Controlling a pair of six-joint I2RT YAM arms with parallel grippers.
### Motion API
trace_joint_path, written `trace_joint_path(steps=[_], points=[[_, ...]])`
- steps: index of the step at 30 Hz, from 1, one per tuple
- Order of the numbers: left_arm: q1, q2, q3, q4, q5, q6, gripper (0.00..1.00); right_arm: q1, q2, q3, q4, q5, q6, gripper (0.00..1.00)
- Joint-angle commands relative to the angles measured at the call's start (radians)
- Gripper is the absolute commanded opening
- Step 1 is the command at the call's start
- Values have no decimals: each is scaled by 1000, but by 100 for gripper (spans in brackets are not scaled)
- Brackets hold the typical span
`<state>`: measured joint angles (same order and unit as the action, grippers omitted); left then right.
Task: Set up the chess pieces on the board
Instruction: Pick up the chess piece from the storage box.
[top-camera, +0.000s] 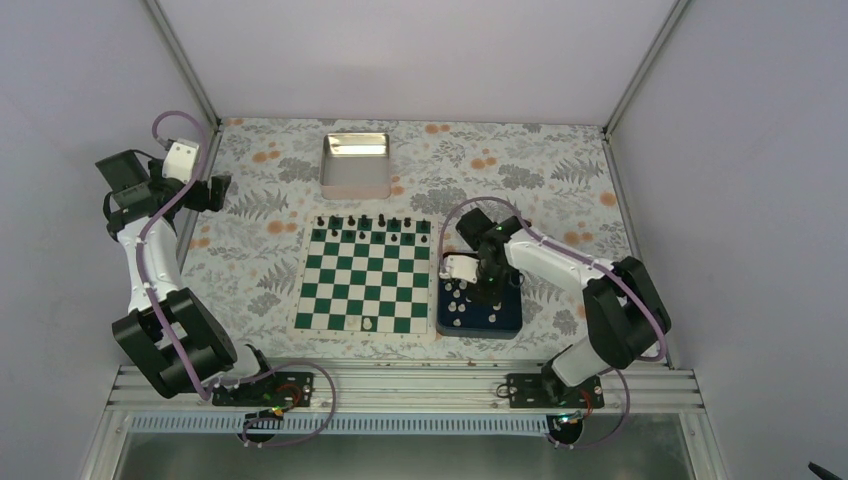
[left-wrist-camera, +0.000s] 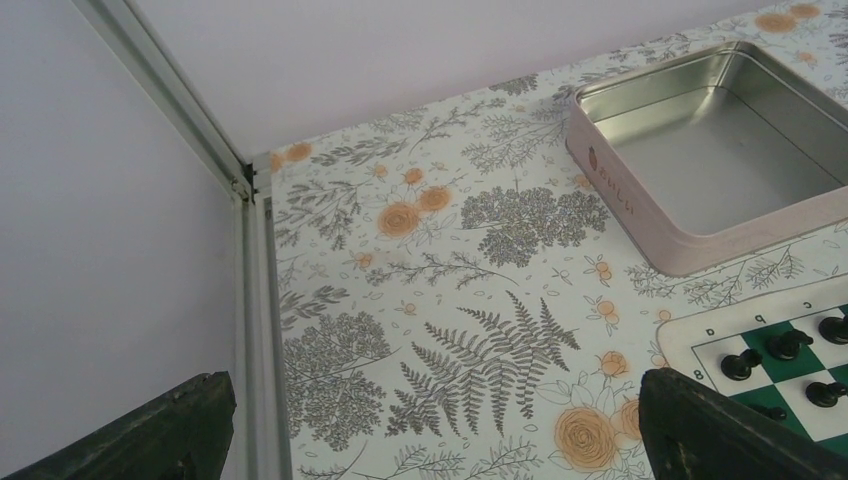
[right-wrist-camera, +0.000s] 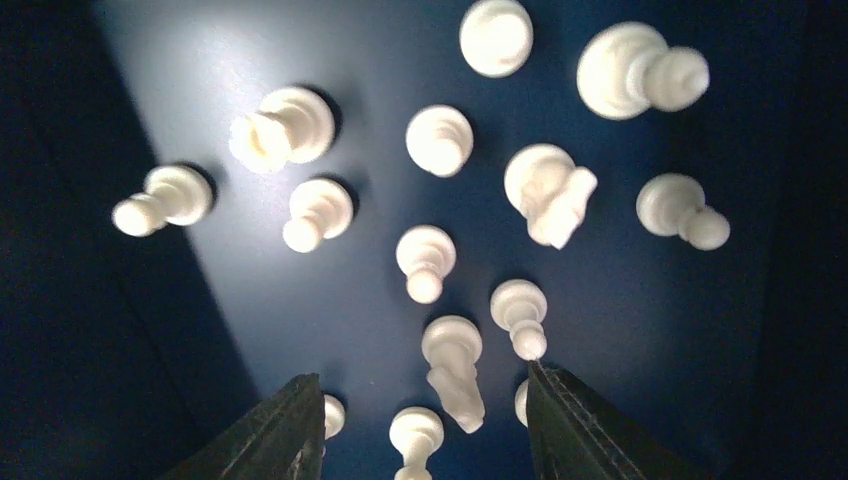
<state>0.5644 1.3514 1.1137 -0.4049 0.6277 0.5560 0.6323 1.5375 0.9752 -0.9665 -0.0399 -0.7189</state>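
Note:
The green and white board (top-camera: 365, 280) lies mid-table, with two white pieces (top-camera: 367, 324) on its near row. Small black pieces (top-camera: 366, 223) line its far edge. Several white chess pieces (right-wrist-camera: 440, 140) stand in the dark blue tray (top-camera: 505, 320) right of the board. My right gripper (right-wrist-camera: 425, 425) hangs open just above the tray; a white knight (right-wrist-camera: 455, 370) and a pawn (right-wrist-camera: 415, 440) stand between its fingertips. My left gripper (left-wrist-camera: 430, 430) is open and empty above the table's far left, near the wall; the board's corner (left-wrist-camera: 790, 370) shows at its right.
An empty metal tin (top-camera: 355, 165) sits at the back centre; it also shows in the left wrist view (left-wrist-camera: 720, 150). Aluminium frame posts (left-wrist-camera: 250, 300) edge the floral table. White walls close in on three sides.

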Motion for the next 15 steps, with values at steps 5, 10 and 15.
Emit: trace_joint_path(steps=[5,10,15], points=[[-4,-6,5,9,-3,-13,100,-57,-29,-68,100,8,-48,53],[-5,-8,3,10,-2,-16,100,-68,-23,-71,110,-2,-49,53],[-6,-7,3,8,-6,-10,100,-80,-5,-74,106,-9,-53,46]])
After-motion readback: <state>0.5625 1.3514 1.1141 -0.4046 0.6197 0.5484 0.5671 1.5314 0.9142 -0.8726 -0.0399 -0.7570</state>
